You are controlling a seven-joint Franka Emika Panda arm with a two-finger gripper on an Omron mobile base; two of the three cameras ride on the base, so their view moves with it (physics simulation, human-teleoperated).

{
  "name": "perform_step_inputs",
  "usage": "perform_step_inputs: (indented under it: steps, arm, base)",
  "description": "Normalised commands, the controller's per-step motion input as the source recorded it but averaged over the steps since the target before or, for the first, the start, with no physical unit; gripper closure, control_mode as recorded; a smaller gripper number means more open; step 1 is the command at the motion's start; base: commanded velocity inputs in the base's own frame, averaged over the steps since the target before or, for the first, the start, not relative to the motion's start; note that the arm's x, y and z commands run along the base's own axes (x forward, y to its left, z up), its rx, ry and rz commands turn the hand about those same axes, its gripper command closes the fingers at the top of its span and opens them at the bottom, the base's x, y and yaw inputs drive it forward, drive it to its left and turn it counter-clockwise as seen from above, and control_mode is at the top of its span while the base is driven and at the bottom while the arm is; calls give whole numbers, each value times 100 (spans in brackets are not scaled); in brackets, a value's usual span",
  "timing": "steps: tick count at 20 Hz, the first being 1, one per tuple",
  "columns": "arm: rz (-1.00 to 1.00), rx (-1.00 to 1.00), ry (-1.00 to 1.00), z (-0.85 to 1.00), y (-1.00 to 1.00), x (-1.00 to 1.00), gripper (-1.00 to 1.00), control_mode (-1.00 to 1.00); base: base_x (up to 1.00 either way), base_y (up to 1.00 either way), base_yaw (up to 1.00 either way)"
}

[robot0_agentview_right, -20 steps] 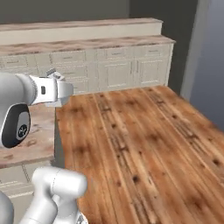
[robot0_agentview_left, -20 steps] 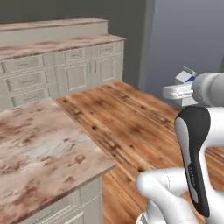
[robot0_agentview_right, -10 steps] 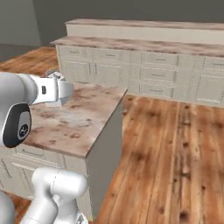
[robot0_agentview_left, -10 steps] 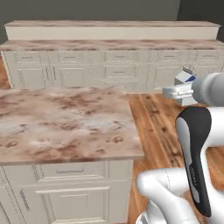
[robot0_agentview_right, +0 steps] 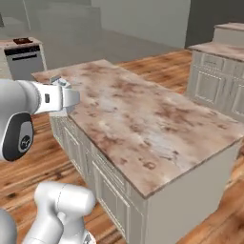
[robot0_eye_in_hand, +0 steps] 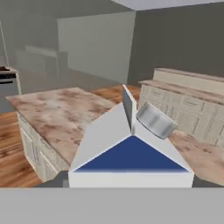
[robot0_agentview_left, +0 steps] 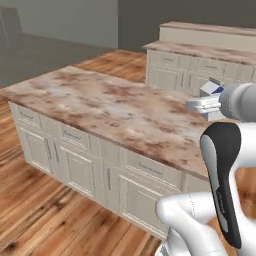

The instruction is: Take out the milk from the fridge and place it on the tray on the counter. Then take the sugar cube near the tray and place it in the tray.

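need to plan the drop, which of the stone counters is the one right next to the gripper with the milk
The big marbled island counter beside the gripper holding the milk; the other counter runs along the far cabinets behind.

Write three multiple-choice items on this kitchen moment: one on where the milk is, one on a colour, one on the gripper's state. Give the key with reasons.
1. Where is the milk?
A. In the gripper
B. Lying on the wood floor
C. Standing in a cabinet drawer

2. What colour is the band on the carton?
A. Red
B. Blue
C. Green

3. What state is the gripper in?
A. Open and empty
B. Shut on the milk
C. Shut on a spoon

Key: 1 A, the carton sits at the hand's tip above the counter. 2 B, the hand view shows a blue panel. 3 B, the carton stays held off any surface.
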Motion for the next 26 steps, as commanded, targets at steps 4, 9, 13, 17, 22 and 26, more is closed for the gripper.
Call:
perform_step_inputs:
  steps: [4,9,13,17,22,26]
  arm:
    - [0,0,0,0,0,0,100,100]
    - [0,0,0,0,0,0,100,100]
    - [0,0,0,0,0,0,100,100]
    - [0,0,0,0,0,0,100,100]
    - [0,0,0,0,0,0,100,100]
    - [0,0,0,0,0,0,100,100]
  base:
    - [0,0,100]
    - [45,0,94]
    - [100,44,38]
    - [100,6,13]
    - [100,14,-2]
    - [100,56,-14]
